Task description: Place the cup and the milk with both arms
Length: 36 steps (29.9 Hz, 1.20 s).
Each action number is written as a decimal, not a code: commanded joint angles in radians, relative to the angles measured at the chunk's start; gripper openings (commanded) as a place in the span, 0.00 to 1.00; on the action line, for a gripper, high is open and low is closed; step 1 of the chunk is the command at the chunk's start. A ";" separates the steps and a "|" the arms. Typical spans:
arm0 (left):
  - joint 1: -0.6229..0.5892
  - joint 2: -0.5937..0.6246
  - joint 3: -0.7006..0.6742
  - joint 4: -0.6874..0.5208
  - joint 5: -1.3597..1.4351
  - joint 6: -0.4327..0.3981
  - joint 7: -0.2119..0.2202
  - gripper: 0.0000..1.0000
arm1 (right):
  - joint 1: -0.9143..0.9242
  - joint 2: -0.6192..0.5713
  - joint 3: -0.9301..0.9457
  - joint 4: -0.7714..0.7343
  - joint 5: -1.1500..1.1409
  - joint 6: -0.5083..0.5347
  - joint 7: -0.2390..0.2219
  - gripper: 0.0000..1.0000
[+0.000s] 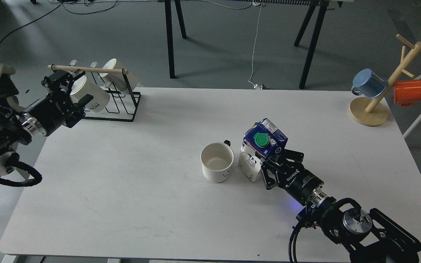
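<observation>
The cup (217, 162), a white mug with a black smiley face and a small black handle, stands upright and empty near the middle of the table. The milk (261, 146), a blue and white carton with a green cap, stands just right of it, nearly touching. My right gripper (274, 160) comes in from the lower right with its fingers closed around the carton's right side, their tips hidden under the carton's top. My left gripper (66, 89) is far off at the table's left edge, open and empty, in front of the mug rack.
A black wire rack (119, 106) with a wooden bar holds white lettered mugs at the back left, right behind my left gripper. A wooden mug tree (371, 109) with a blue and an orange mug stands at the back right. The white table (141, 204) lies bare in front.
</observation>
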 commanded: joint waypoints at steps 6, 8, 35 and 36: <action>0.000 0.002 0.000 0.000 0.000 0.000 0.000 0.86 | -0.005 0.002 -0.002 0.003 -0.006 0.000 0.002 0.72; -0.001 0.002 0.000 0.000 0.000 0.000 0.000 0.86 | -0.008 0.002 -0.001 0.009 -0.004 0.000 0.000 1.00; 0.000 -0.001 0.000 0.000 0.000 0.000 0.000 0.86 | -0.437 -0.379 0.348 0.405 0.014 0.000 -0.005 0.99; 0.000 -0.001 -0.002 0.000 0.000 0.000 0.000 0.86 | -0.436 -0.391 0.385 0.396 0.017 0.000 -0.005 0.99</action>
